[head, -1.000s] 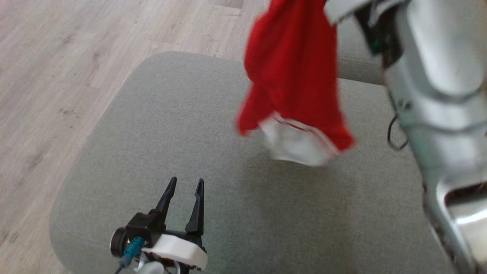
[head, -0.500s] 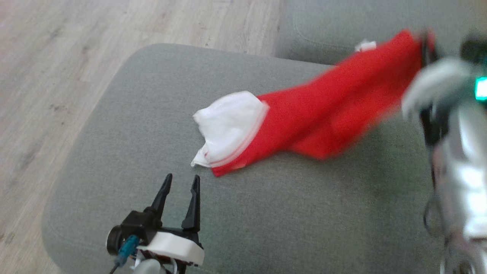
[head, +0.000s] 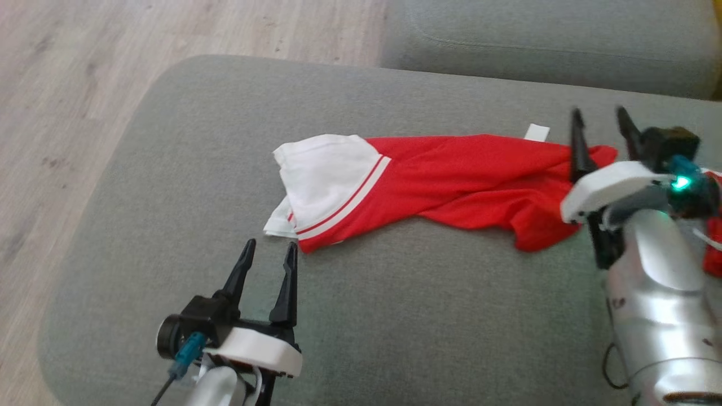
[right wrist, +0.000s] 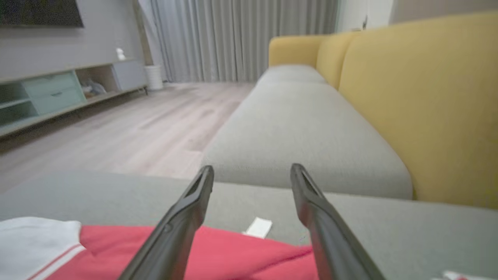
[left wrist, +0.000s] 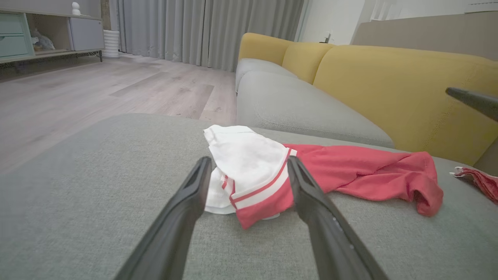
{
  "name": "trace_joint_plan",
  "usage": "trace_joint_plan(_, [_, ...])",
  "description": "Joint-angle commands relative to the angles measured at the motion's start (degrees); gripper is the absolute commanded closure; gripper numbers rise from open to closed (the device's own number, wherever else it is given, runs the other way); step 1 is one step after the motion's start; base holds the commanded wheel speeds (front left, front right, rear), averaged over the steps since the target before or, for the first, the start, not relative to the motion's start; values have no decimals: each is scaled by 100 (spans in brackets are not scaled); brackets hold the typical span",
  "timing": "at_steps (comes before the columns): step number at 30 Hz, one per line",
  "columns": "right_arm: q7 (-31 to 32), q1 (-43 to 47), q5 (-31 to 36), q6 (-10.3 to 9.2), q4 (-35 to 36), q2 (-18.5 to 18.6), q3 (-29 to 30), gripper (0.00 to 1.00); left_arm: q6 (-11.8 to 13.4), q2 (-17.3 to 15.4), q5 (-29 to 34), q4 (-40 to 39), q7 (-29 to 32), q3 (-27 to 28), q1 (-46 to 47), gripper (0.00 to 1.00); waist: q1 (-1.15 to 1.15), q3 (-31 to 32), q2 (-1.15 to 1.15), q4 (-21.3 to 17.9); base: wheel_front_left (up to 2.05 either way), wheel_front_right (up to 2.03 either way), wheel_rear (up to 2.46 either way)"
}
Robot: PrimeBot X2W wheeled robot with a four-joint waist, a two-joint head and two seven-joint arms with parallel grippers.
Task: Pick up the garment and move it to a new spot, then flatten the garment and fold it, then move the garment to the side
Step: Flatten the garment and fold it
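A red garment (head: 468,180) with a white striped end lies stretched out and twisted on the grey sofa seat (head: 395,316); a small white tag (head: 536,132) pokes out at its far edge. My right gripper (head: 599,121) stands open over the garment's right end, nothing between its fingers. In the right wrist view the garment (right wrist: 218,256) lies just below the open right gripper (right wrist: 252,170). My left gripper (head: 268,247) is open, a little short of the white end. The left wrist view shows the garment (left wrist: 350,175) just beyond the spread left gripper (left wrist: 249,160).
Wood floor (head: 62,90) drops off past the seat's left edge. A second grey cushion (head: 541,45) lies beyond, and a yellow backrest (left wrist: 400,93) runs along the right. Another red cloth (left wrist: 476,179) lies at the seat's right end.
The right gripper swung the hanging garment down onto the seat, then opened and let it go. The garment now lies stretched out but twisted. The head camera shifted; the left gripper moved a little.
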State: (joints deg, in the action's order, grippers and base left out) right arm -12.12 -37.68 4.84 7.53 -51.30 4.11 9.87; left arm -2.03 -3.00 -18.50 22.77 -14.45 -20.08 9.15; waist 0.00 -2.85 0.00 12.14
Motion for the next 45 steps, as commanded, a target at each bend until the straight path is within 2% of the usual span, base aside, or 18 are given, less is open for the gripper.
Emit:
trace_joint_plan(1, [-110,-44,-130,-4,301,-65,-247,0,-6,-14,56,-160,-55,242,248,0,0,34,0,-87,0,0,0])
trace_joint_plan(6, [-270,796,-657,-4,1429,-115,-885,0,-11,-66,95,-202,-55,377,287,0,0,57,0,-371,0,0,0])
trace_joint_plan(11, [-285,2206,-1205,-4,2931,-121,-1221,0,-50,-79,107,-220,-55,476,326,0,0,8,0,-607,0,0,0])
trace_joint_plan(14, [-286,2976,-1463,-4,3532,-122,-1432,0,-74,-128,64,-217,-55,612,367,0,0,-106,0,-802,0,0,0])
trace_joint_plan(19, [-286,3342,-1588,-4,3900,-123,-1697,0,-179,-471,136,-102,-31,732,770,0,0,-351,0,-1153,0,0,0])
trace_joint_plan(20, [-287,3289,-1585,-4,3986,-123,-1725,0,-255,-690,181,20,175,713,1052,0,0,-492,0,-1281,0,0,0])
trace_joint_plan(22, [-287,3217,-1584,-4,4064,-123,-1696,0,-322,-919,230,174,440,680,1379,0,0,-637,0,-1378,0,0,0])
trace_joint_plan(26, [-287,3138,-1619,-4,4138,-123,-1607,0,-332,-1167,52,703,1025,870,1941,0,0,-934,0,-1536,0,0,0])
trace_joint_plan(33, [-287,3052,-1649,-4,4167,-123,-1613,0,-338,-1438,21,1541,931,1002,2556,0,0,-1361,0,-1697,0,0,0])
trace_joint_plan(41, [-287,2966,-1691,-4,4151,-123,-1605,0,-421,-1429,32,2207,730,829,2962,2,0,-1530,0,-1685,0,0,0])
trace_joint_plan(42, [-287,2961,-1696,-4,4142,-123,-1610,0,-437,-1419,26,2273,738,791,2995,56,0,-1534,0,-1676,0,0,0])
trace_joint_plan(43, [-287,2955,-1702,-4,4135,-123,-1621,0,-452,-1414,20,2330,735,752,3027,100,0,-1535,0,-1668,0,0,0])
trace_joint_plan(45, [-287,2941,-1709,-4,4120,-123,-1641,0,-479,-1410,11,2404,686,670,3077,100,0,-1528,0,-1658,0,0,0])
